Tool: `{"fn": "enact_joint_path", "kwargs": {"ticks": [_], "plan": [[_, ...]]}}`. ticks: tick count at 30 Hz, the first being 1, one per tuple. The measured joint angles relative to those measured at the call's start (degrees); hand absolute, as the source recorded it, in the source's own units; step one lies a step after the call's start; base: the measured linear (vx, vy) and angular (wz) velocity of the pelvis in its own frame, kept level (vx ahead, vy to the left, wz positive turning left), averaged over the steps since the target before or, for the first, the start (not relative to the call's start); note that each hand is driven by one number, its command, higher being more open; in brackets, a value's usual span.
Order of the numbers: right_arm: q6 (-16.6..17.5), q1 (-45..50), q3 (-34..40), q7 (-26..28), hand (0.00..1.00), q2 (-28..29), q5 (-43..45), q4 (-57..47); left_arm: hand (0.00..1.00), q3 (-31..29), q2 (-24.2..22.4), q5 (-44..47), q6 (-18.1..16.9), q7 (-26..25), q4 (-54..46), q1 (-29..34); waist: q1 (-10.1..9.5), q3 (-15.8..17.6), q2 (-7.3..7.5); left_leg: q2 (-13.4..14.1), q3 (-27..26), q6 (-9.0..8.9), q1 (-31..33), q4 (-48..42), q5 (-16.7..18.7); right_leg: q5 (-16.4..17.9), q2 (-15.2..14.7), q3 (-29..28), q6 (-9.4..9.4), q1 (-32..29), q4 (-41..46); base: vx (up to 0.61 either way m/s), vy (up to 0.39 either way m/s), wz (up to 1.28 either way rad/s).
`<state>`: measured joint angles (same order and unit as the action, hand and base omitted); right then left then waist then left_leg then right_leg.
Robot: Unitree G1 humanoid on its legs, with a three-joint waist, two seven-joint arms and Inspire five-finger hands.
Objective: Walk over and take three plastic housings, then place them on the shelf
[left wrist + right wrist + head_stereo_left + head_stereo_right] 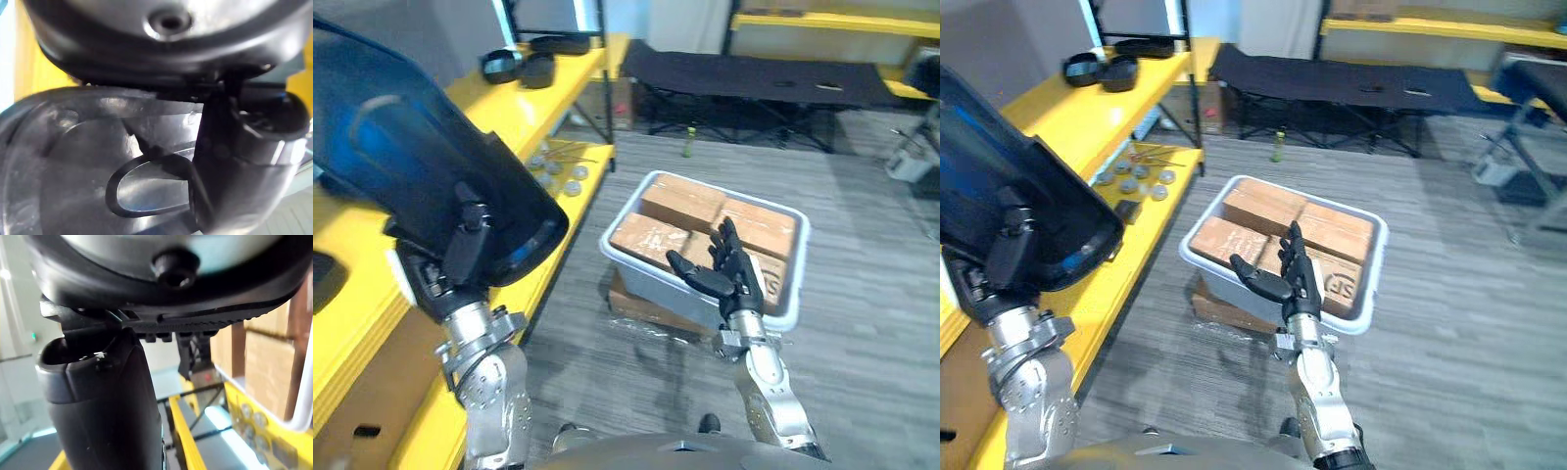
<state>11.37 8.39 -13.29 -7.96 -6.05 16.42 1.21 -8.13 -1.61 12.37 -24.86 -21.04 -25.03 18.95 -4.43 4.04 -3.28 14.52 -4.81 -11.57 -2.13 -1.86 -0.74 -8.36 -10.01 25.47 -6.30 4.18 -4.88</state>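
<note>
At far left, my left robot hand (460, 253) clamps a large dark plastic housing (401, 166), cut off at the frame's edge, beside the yellow shelf (489, 108), where more dark housings (522, 67) lie far back. My right robot hand (726, 276) hangs spread-fingered before a grey tub (636, 272) of cardboard boxes (680, 204), partly hiding them.

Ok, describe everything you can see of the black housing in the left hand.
The housing is a large, glossy black plastic shell, curved, with bluish reflections. The left hand grips its lower edge, holding it raised by the yellow shelf. The left wrist view shows an oval opening or recess in it.
</note>
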Motion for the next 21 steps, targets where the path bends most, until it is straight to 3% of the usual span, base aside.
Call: {"fn": "enact_joint_path", "kwargs": {"ticks": [4,7,13,17,19,21], "plan": [[0.1,-5.2,-4.5,0.2,1.0,0.0,-0.3,3.3,0.0,-7.2,-0.3,0.3,-0.1,0.0,-2.6,4.4,-4.11,-0.2,0.24,-0.3,4.8,-0.34,1.7,0.1,-0.2,1.5,0.0,5.0,-0.61,1.9,0.0,0.0,-0.001,0.58],[0.3,-8.1,-7.3,1.8,1.0,0.1,-0.3,3.8,0.0,-9.5,-1.3,1.7,-0.1,0.1,-2.7,7.6,-6.57,-0.3,0.57,-0.6,6.5,-0.45,1.8,0.2,-0.3,2.1,-0.2,6.6,-1.01,3.1,0.0,0.03,0.016,0.34],[0.2,-13.8,-11.0,6.3,1.0,0.2,3.1,5.6,0.0,-10.3,-2.8,3.0,-0.1,2.4,-2.7,9.7,-8.11,-0.7,1.23,-1.1,8.1,-0.02,3.0,-2.1,0.1,2.4,-0.3,9.0,-1.11,5.1,0.3,0.04,0.023,0.2],[-0.3,-13.8,-11.3,6.8,1.0,-0.8,3.0,5.7,0.0,-8.6,-2.7,3.5,0.2,8.3,-2.7,6.1,-6.96,-0.5,1.7,-3.5,5.1,4.22,9.0,-3.2,-3.5,3.9,-1.8,19.4,-1.9,7.4,0.3,-0.01,0.024,1.22],[-0.5,-14.1,-11.3,6.8,1.0,-0.8,1.6,6.5,0.0,-8.4,-2.4,5.4,-0.4,11.8,-2.7,5.3,-8.38,0.0,0.89,-4.1,5.5,3.83,9.0,-0.9,-5.2,4.6,-2.1,21.7,-2.79,8.5,0.3,-0.03,0.086,1.02],[-0.7,-14.3,-11.5,6.9,1.0,-0.7,-2.0,7.3,0.0,-8.0,-2.3,7.8,-0.7,13.8,-2.7,5.3,-8.62,0.1,0.72,-4.9,5.7,3.94,9.4,-0.2,-5.8,5.7,-3.2,22.5,-3.55,8.6,2.3,0.01,0.112,0.57]]}}
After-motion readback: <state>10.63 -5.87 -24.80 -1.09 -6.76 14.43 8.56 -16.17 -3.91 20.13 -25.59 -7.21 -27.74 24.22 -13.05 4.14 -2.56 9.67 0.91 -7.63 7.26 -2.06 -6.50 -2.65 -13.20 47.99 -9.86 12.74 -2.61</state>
